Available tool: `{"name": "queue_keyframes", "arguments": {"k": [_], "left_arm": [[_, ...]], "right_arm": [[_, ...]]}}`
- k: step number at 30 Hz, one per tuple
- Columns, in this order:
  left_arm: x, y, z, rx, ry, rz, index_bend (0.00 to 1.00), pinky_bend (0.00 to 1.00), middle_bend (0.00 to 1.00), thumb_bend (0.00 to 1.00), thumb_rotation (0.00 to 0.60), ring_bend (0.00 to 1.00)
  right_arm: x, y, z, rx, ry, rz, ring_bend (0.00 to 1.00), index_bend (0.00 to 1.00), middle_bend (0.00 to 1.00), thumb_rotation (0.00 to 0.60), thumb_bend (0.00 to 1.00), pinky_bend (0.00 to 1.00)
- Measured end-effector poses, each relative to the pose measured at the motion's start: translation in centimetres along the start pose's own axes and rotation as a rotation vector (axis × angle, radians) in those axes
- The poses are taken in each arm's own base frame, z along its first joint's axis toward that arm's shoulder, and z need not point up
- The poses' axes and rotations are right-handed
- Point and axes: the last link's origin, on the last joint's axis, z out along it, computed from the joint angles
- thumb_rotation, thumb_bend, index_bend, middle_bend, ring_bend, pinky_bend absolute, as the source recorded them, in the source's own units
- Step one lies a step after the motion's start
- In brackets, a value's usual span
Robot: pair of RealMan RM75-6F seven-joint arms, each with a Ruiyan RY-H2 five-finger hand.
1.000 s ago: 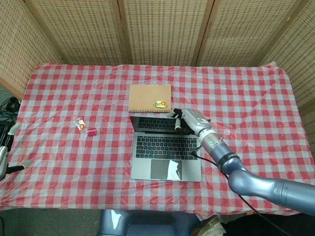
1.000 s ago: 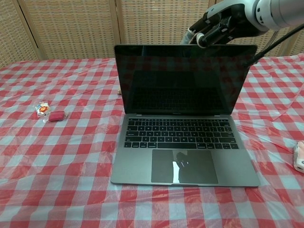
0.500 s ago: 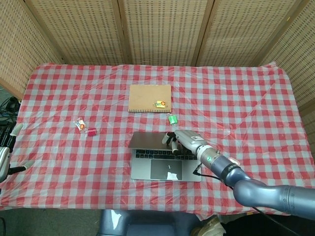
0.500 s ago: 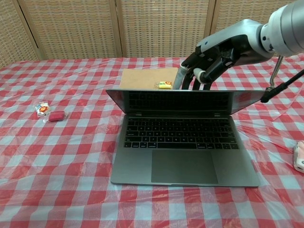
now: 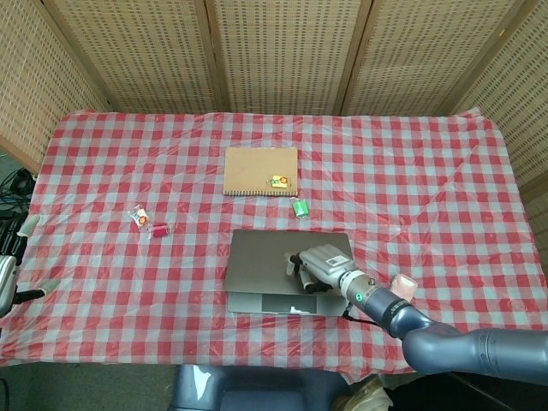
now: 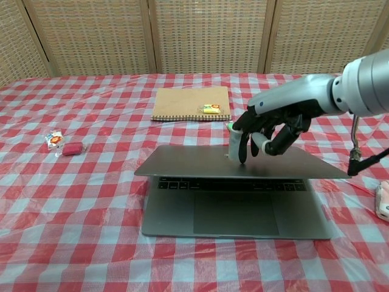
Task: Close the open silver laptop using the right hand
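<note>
The silver laptop [image 5: 265, 261] [image 6: 200, 167] lies near the table's front edge with its lid tilted low, a narrow gap left above the keyboard and trackpad [image 6: 234, 213]. My right hand [image 5: 317, 265] [image 6: 267, 131] rests on top of the lid, fingers curled downward and pressing its outer surface. Nothing is held in it. My left hand [image 5: 13, 278] shows only partly at the far left edge of the head view, off the table; how its fingers lie is unclear.
A brown spiral notebook [image 5: 261, 171] [image 6: 191, 102] with a small yellow item [image 6: 211, 109] lies behind the laptop. A green object [image 5: 300, 207] sits between them. Candy wrappers [image 5: 145, 220] [image 6: 64, 144] lie at the left. A pink thing [image 5: 402, 285] [image 6: 383, 201] is at the right.
The laptop lid has swung from upright down to almost flat over the keyboard. My right hand followed it down and toward the front, staying on the lid's back.
</note>
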Motion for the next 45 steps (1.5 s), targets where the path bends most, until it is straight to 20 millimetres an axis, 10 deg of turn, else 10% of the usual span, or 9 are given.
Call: {"name": "queue_keyframes", "arguments": {"k": [14,23,25,28,30,45], "left_arm": [[-0.4,-0.3,-0.1,0.018,-0.014,0.012,0.00,0.00,0.00,0.00,0.600,0.00],[-0.5,-0.4,0.0,0.019,-0.022,0.001,0.00,0.00,0.00,0.00,0.600,0.00],[-0.4,-0.4,0.0,0.019,-0.019,0.000,0.00,0.00,0.00,0.00,0.600,0.00],[-0.4,-0.4,0.0,0.014,-0.011,0.001,0.00,0.00,0.00,0.00,0.600,0.00],[-0.3,-0.3,-0.2,0.005,-0.002,0.004,0.00,0.00,0.00,0.00,0.600,0.00],[-0.5,0.4,-1.9,-0.035,0.028,0.020,0.00,0.00,0.00,0.00,0.600,0.00]], "right_arm": [[-4.2,3.0,0.9,-0.015,-0.009,-0.233,0.32,0.39,0.42,0.600,1.00,0.30],[-1.0,2.2,-0.6,0.031,0.207,-0.309,0.31,0.37,0.38,0.600,0.99,0.26],[0.2,2.3,-1.5,0.037,0.297,-0.343,0.27,0.35,0.33,0.600,0.77,0.21],[1.6,3.1,-3.2,0.018,0.432,-0.356,0.11,0.22,0.16,0.600,0.14,0.07],[1.9,4.6,-4.8,-0.027,0.534,-0.331,0.02,0.10,0.04,0.600,0.01,0.00],[-7.7,17.2,-16.2,-0.440,0.801,-0.284,0.00,0.00,0.00,0.600,0.00,0.00]]}}
